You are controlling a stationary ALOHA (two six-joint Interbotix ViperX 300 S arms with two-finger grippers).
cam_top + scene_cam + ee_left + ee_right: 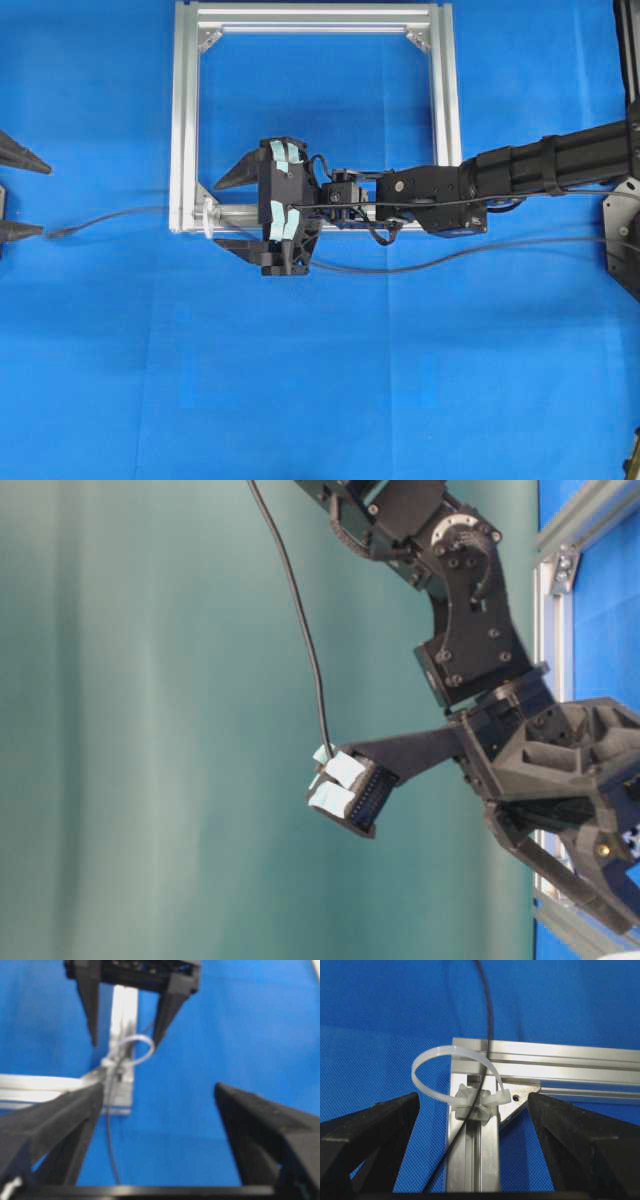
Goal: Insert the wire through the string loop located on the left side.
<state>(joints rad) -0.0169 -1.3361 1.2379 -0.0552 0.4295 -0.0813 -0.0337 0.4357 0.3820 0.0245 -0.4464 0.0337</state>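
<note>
Wire [489,1020] seen threaded thru string loop [451,1062] at frame [550,1067] corner. Both pincers spread wide, nothing gripped: left [160,1125], right [472,1135].

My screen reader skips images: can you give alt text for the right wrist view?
A dark wire runs through a white string loop mounted on the corner of a silver frame, over blue cloth. The right hand is open, one dark finger either side of the loop.
</note>
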